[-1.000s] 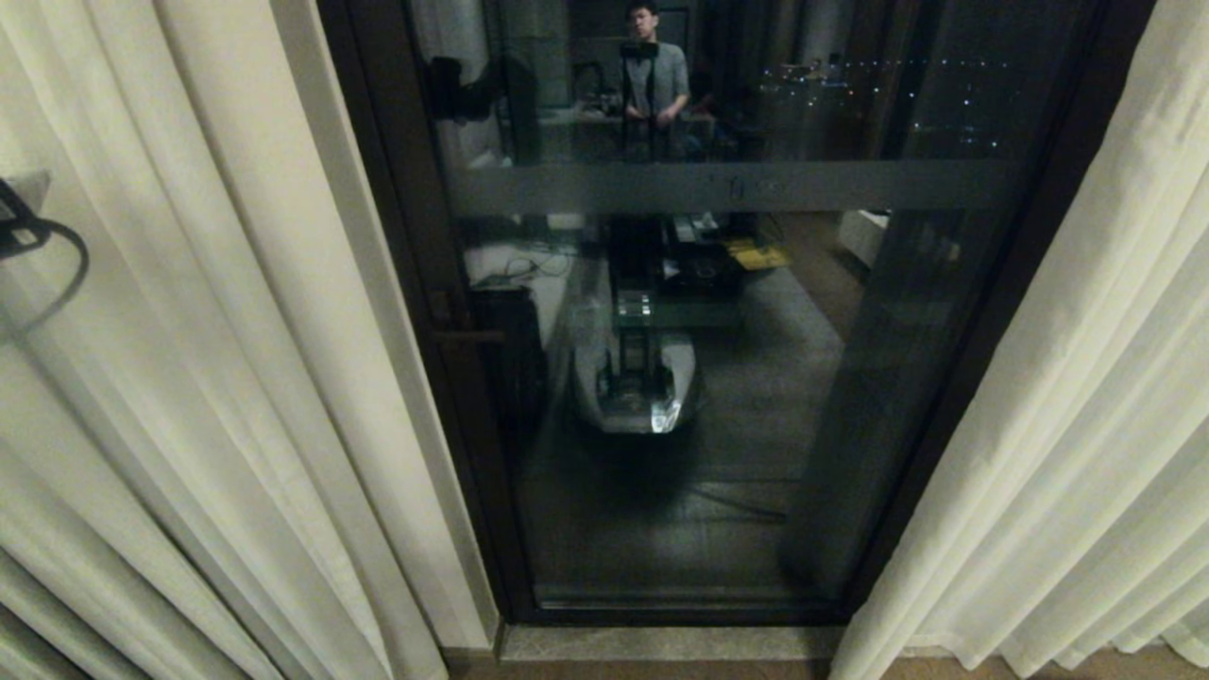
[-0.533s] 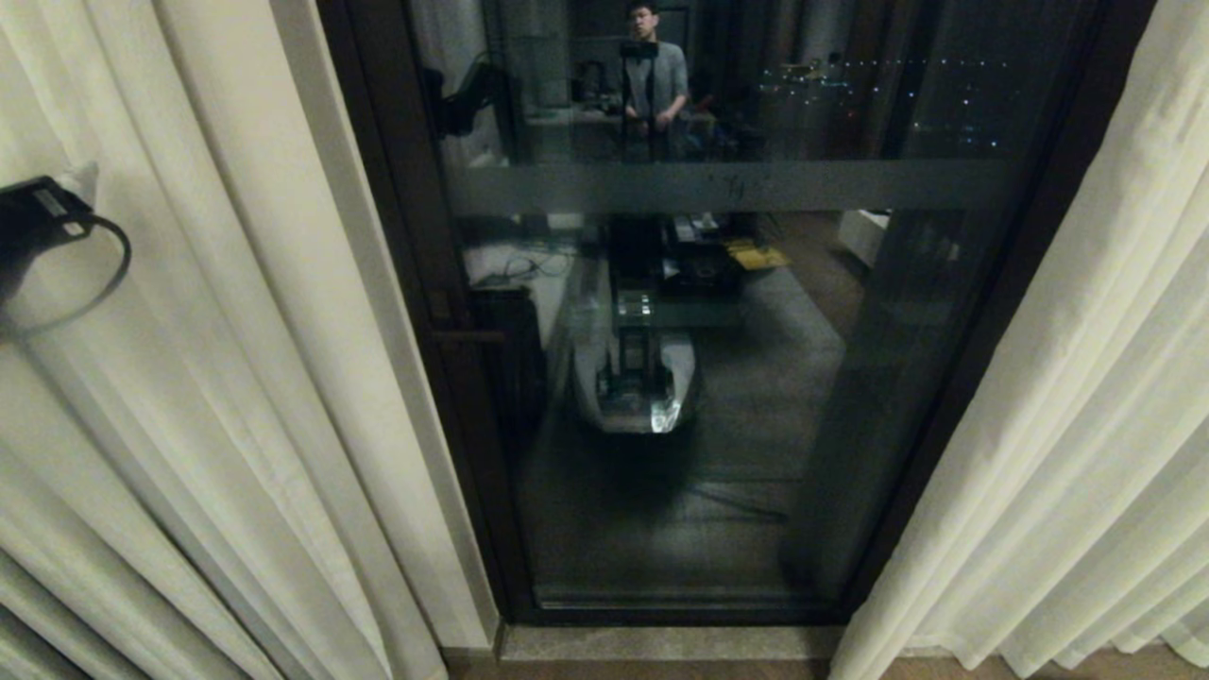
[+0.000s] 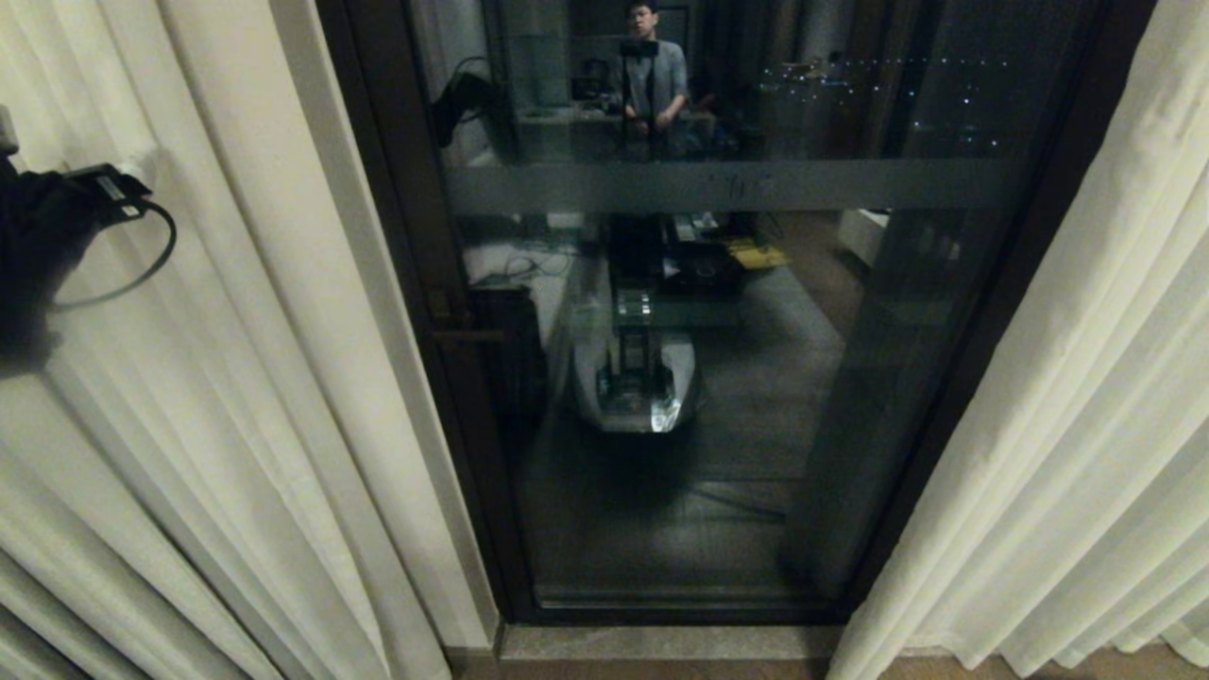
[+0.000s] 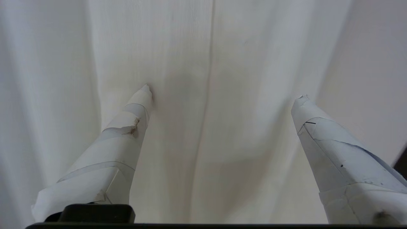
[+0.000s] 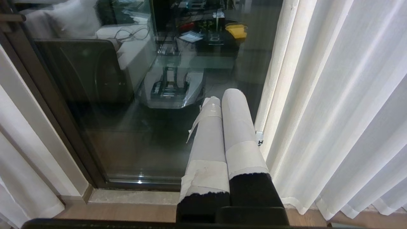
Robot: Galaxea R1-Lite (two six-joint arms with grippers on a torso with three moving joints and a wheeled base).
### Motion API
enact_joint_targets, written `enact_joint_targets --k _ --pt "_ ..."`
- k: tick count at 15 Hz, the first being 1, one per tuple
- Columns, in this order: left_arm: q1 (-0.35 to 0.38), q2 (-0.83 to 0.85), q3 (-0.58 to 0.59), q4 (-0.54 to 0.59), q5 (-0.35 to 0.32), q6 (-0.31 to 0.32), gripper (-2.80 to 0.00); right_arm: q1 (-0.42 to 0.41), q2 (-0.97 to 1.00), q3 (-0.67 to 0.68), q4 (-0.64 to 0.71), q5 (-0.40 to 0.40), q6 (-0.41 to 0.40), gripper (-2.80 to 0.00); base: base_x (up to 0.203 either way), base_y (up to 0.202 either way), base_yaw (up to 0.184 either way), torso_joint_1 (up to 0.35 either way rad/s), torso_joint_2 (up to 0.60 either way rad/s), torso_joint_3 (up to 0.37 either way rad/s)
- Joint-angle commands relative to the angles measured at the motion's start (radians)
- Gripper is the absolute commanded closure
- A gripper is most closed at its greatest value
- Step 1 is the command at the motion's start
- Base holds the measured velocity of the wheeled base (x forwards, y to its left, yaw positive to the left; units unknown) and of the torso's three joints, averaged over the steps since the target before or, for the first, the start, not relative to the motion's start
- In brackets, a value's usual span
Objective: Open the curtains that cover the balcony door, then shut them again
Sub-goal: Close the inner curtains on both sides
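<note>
Cream pleats fill your left gripper's (image 4: 222,92) view: its taped fingers (image 4: 127,127) stand wide apart against the left curtain panel (image 3: 217,378), pinching nothing. Your right gripper (image 5: 224,101) hangs pressed shut beside the right panel (image 3: 1086,397), idle. Beyond, the balcony door (image 3: 718,378) shows bare between the drawn-back curtains, so opening looks done; you have closing left.

A stone threshold (image 3: 661,642) runs along the bottom with a strip of wooden floor (image 5: 127,211) before it, while reflected in the glass a person (image 3: 654,80) stands behind a cluttered dark table (image 3: 694,264).
</note>
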Motion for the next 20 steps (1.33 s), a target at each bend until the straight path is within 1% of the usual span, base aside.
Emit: enact_joint_targets --k 1,3,5,11,12,17,20 --pt "-0.002 0.061 -0.041 -0.005 -0.005 -0.002 -2.80 0.001 0.000 0.000 -0.001 0.000 -0.001 0.00 0.000 0.000 0.000 0.000 0.00 0.000" --pt "-0.001 0.080 -0.062 -0.006 -0.027 -0.007 -2.80 0.001 0.000 0.000 -0.001 0.000 -0.001 0.00 0.000 0.000 0.000 0.000 0.00 0.000" --pt "-0.001 0.081 -0.065 -0.005 -0.046 -0.030 -2.80 0.001 0.000 0.000 -0.001 0.000 -0.001 0.00 0.000 0.000 0.000 0.000 0.00 0.000" --pt "-0.018 0.103 -0.097 -0.014 -0.049 -0.046 -2.80 0.001 0.000 0.000 -0.001 0.000 -0.001 0.00 0.000 0.000 0.000 0.000 0.00 0.000" --pt "-0.024 0.103 -0.097 -0.014 -0.049 -0.046 0.00 0.001 0.000 0.000 -0.001 0.000 -0.001 0.00 0.000 0.000 0.000 0.000 0.00 0.000" --pt "-0.027 0.101 -0.110 -0.024 -0.048 -0.046 0.00 0.001 0.000 0.000 -0.001 0.000 -0.001 0.00 0.000 0.000 0.000 0.000 0.00 0.000" --pt "-0.027 0.101 -0.105 -0.097 -0.048 -0.048 0.00 0.001 0.000 0.000 -0.001 0.000 -0.001 0.00 0.000 0.000 0.000 0.000 0.00 0.000"
